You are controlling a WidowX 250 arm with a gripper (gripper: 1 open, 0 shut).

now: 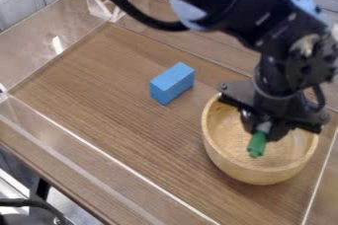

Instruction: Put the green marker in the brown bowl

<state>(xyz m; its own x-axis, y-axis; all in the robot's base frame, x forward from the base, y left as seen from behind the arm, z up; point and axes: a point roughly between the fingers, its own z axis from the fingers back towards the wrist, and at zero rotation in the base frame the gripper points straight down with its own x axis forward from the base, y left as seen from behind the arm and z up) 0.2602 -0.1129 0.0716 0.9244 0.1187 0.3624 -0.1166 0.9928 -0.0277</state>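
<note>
With the gripper (pixel 268 125) clamped on the green marker (pixel 259 143) inside the brown bowl (pixel 224 155) — near the table's right edge — release it low, gently.

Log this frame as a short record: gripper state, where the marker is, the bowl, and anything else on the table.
gripper: shut on the green marker, pointing steeply down over the bowl
green marker: held, green end low inside the bowl; contact with the bottom unclear
brown bowl: upright on the wooden table
blue block: on the table left of the bowl, apart from it
</note>
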